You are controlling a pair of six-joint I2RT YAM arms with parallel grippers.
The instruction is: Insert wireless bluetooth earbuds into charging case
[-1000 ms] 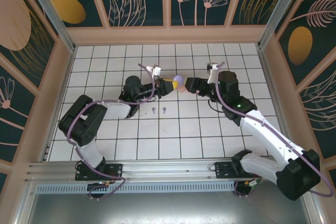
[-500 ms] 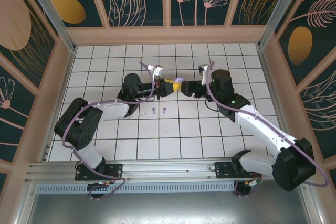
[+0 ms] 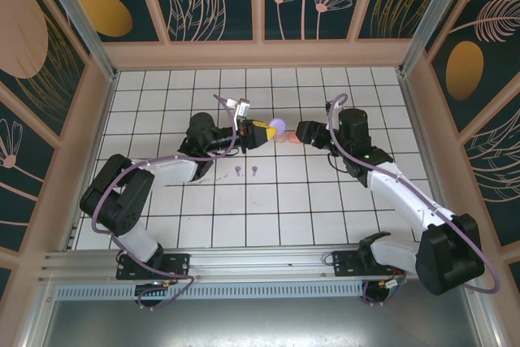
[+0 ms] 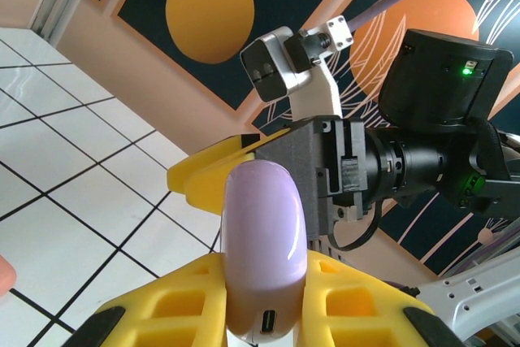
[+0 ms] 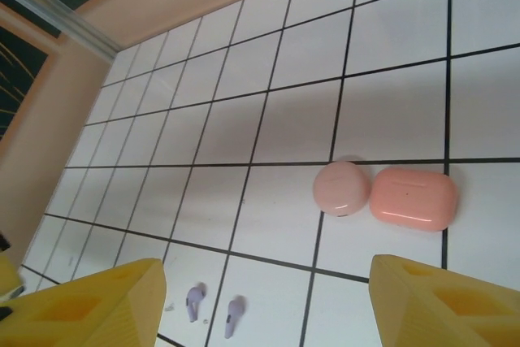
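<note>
Drawn back from the lilac oval plastic charging case [image 3: 279,126] since half a second ago, my right gripper [image 3: 304,132] hangs over the middle of the white tiled table [image 3: 162,217], its yellow jaws apart and empty. Left gripper [image 3: 262,132]: clamped on the lilac case, which I hold clear of the tiles. Under the right gripper, a salmon-pink oblong case [image 5: 413,197] lies just beside a round pink piece [image 5: 342,188]. Two lilac stemmed plastic earbuds [image 5: 193,302] lie side by side, further toward the table's near edge.
</note>
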